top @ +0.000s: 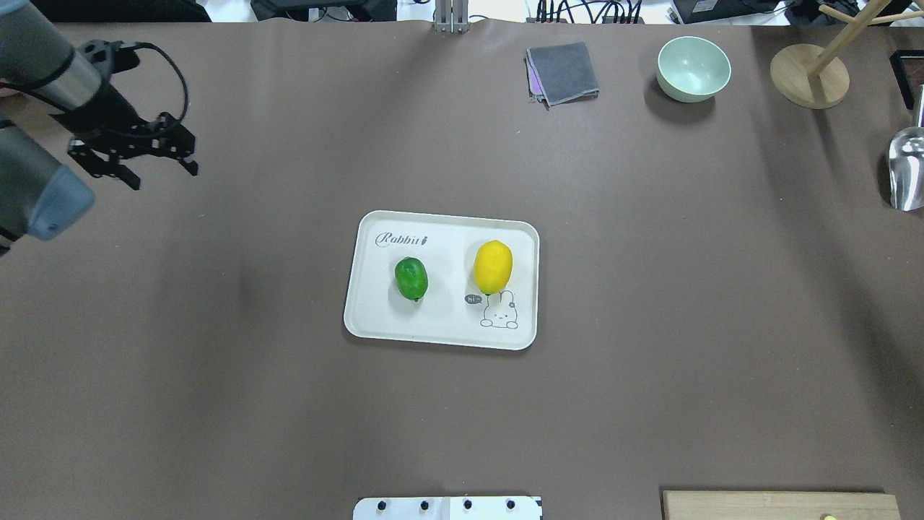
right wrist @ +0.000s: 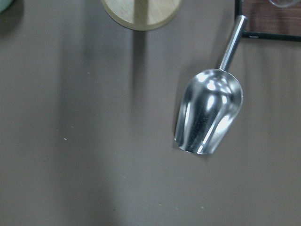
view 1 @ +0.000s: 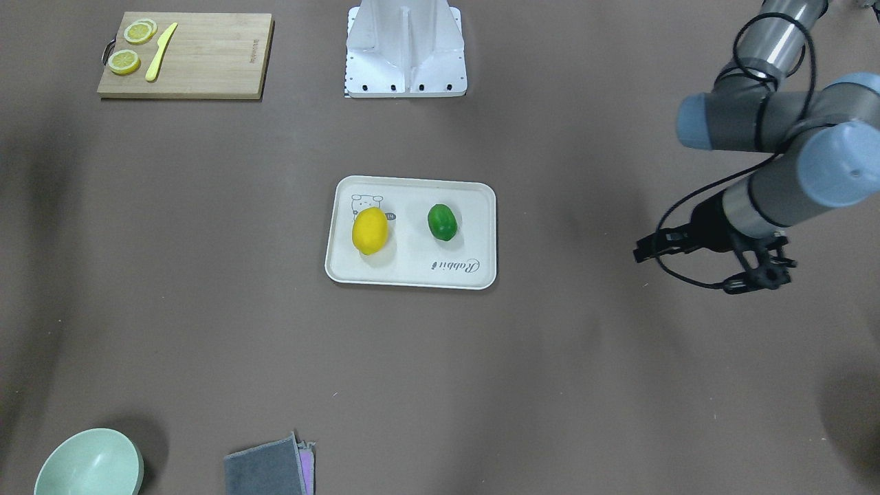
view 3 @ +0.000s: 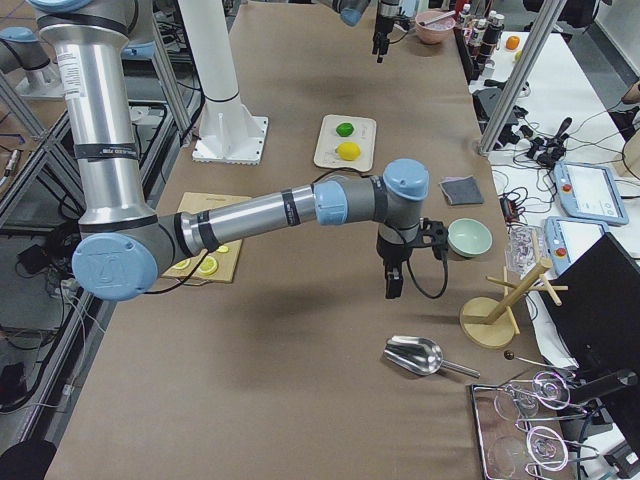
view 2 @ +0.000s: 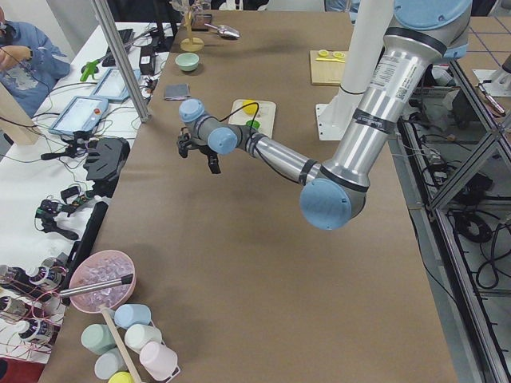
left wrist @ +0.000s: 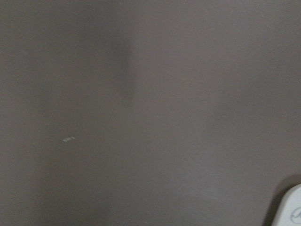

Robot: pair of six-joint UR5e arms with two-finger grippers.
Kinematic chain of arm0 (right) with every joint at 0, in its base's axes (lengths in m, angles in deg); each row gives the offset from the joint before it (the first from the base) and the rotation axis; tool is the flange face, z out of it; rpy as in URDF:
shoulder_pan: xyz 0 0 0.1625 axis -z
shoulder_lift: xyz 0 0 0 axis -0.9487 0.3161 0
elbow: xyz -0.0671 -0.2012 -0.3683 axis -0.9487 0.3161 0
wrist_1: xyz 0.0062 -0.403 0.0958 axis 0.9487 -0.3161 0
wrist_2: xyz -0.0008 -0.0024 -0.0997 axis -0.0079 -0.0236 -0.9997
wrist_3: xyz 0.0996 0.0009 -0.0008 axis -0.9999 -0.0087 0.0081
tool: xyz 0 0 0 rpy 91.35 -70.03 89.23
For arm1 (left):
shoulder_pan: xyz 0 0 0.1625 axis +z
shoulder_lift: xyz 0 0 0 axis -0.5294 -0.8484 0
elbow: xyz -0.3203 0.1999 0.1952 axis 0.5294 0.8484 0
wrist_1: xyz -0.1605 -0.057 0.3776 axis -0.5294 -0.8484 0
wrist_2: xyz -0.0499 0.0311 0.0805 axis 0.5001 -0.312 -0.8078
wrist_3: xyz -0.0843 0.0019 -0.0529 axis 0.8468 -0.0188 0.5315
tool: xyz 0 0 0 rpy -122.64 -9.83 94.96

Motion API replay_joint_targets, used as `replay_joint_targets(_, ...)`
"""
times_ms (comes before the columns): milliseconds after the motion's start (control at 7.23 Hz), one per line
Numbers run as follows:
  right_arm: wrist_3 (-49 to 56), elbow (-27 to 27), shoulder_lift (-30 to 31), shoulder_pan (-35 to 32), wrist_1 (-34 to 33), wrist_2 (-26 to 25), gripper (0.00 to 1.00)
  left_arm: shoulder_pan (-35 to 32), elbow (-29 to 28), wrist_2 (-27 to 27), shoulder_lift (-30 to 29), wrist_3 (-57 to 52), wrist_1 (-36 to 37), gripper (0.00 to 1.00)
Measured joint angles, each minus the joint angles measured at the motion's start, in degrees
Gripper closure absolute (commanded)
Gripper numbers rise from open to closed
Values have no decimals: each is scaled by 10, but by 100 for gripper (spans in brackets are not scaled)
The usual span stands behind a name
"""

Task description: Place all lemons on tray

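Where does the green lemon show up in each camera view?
Front-facing: green lemon on the tray's right half.
Overhead: on the tray's left half, below the Rabbit script.
Exterior left: far off, a small green spot on the tray.
Exterior right: top centre, the farther fruit on the tray.
Left wrist: absent; only a tray corner shows.
Right wrist: absent.
Shared landmark: the yellow lemon beside it.

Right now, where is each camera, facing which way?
Front: across the table, facing the base; left arm at right.
Overhead: behind the base, looking down; left claw at left.
Left side: table's left end; left arm near.
Right side: table's right end; right arm near.
Left wrist: down at table, tray corner; no body.
Right wrist: down at scoop; no body.
Front and overhead share tray, yellow lemon, green lemon.
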Motion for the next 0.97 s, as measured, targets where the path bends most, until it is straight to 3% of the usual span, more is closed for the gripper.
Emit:
replay_joint_targets(277, 46, 11, 47, -26, 7, 0, 0, -68, 13, 6, 89, -178, 23, 2)
replay_joint_targets(553, 54, 45, 57, -52, 36, 35, 0, -130, 28, -3, 173, -350, 34, 2)
replay_joint_targets(691, 55, 59, 57, -61, 41, 57, 0, -147, 64, -7, 209, -396, 62, 2)
replay_joint_targets(968, 51, 67, 57, -65, 43, 68, 0, -175, 167, -9, 251, -429, 197, 2)
